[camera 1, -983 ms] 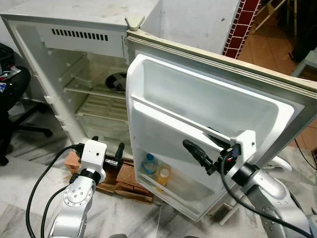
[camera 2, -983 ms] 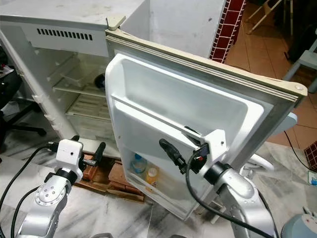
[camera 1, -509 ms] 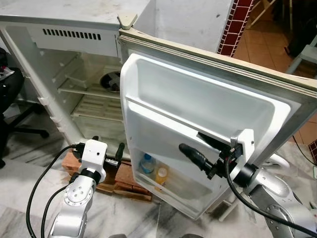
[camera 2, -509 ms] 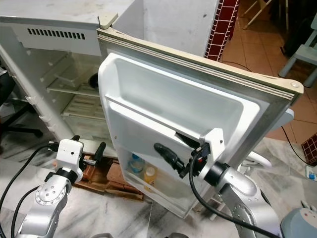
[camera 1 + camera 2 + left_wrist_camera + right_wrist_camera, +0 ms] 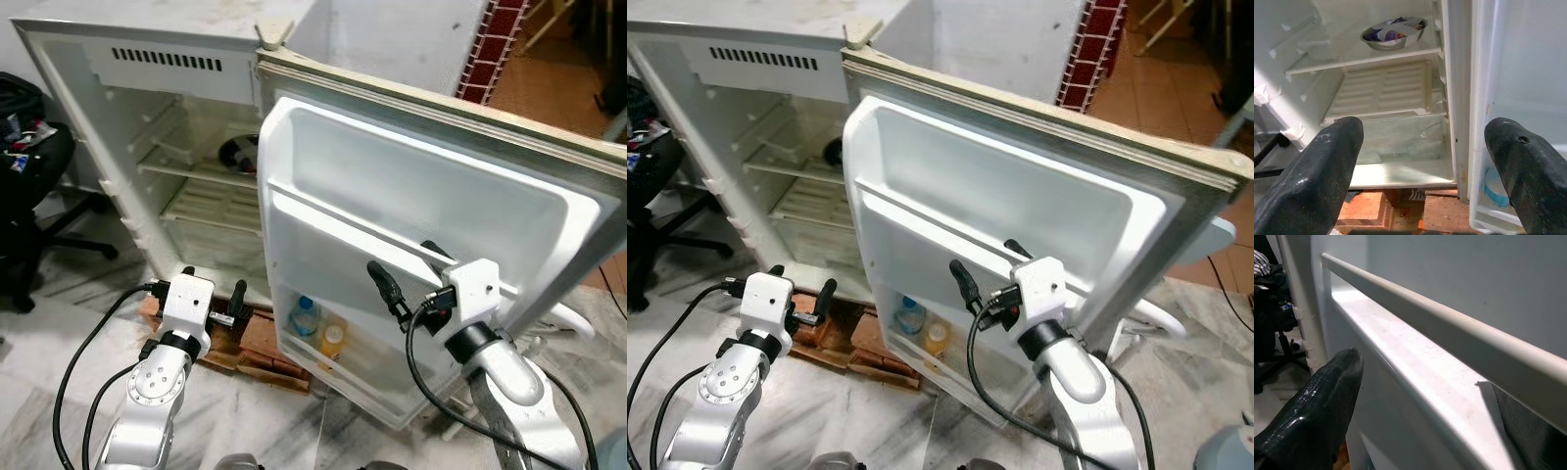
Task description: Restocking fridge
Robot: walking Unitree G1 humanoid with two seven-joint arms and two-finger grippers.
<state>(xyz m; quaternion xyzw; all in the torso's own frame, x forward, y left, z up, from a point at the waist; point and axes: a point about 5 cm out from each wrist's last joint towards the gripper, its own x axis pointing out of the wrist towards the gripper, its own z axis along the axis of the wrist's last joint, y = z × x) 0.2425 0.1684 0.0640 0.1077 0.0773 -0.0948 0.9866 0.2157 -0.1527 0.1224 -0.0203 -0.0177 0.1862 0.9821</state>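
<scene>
Right claw spread around door rail; left claw apart, unobstructed.

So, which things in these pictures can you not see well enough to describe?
- Bowl on the fridge shelf: its contents are too small and blurred in the left wrist view.
- Two bottles in the door's bottom rack: labels too small; lower parts hidden by the rack wall.
- Right pincer: one finger goes behind the door rail, so its tip is hidden.
- Left pincer: finger bases cut off by the wrist picture's edge.
</scene>
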